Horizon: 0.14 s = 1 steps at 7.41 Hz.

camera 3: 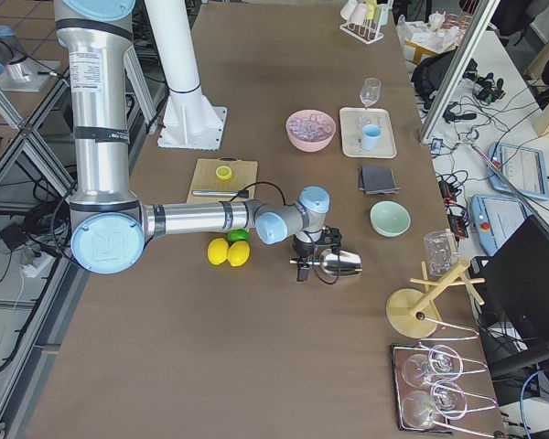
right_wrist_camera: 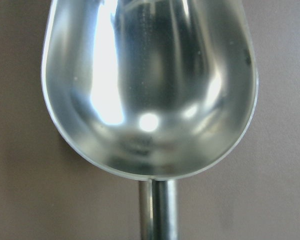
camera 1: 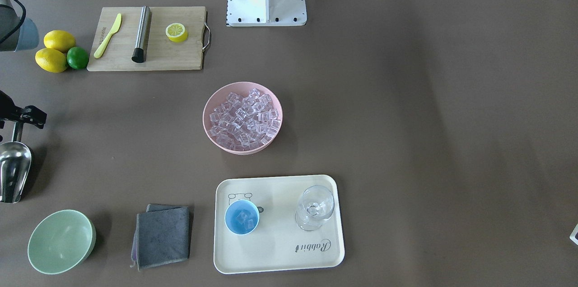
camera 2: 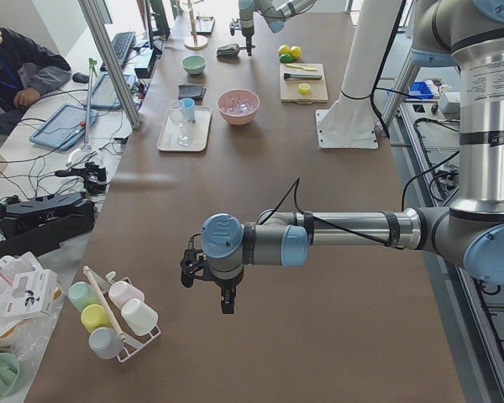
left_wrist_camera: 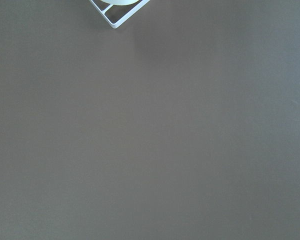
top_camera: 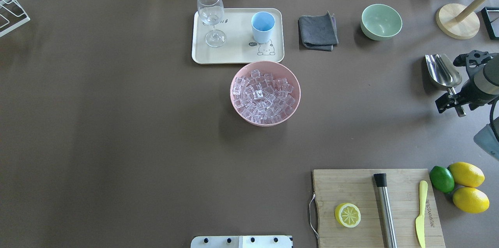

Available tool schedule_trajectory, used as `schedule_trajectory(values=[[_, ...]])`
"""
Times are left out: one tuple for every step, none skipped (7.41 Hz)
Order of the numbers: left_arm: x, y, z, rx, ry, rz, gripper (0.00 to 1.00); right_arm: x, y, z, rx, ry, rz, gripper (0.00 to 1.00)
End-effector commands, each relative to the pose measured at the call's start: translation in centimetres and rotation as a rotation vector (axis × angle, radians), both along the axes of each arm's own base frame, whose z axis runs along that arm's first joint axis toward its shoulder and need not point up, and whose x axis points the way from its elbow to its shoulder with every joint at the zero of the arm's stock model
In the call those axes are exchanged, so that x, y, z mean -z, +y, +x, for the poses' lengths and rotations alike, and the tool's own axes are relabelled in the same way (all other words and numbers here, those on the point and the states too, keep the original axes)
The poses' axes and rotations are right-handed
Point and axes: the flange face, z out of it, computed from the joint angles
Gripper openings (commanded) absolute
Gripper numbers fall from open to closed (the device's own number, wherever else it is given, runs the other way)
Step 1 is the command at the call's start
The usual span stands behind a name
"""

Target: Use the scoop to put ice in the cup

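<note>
The right tool [top_camera: 455, 101] is open over the empty shiny silver metal scoop [top_camera: 442, 70]; the pink bowl of clear ice cubes [top_camera: 265, 93] lies well off toward the robot's left.

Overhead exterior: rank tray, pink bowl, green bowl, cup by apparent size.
1. tray
2. pink bowl
3. green bowl
4. cup
Tray, green bowl and cup sit farther from the camera than the pink bowl.
</note>
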Motion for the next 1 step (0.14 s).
schedule_trajectory(values=[[0.29, 0.12, -0.53, 0.013, 0.0, 0.004, 0.99, 5.05, -4.99, 17.14, -0.099, -0.149, -0.025, 1.0]])
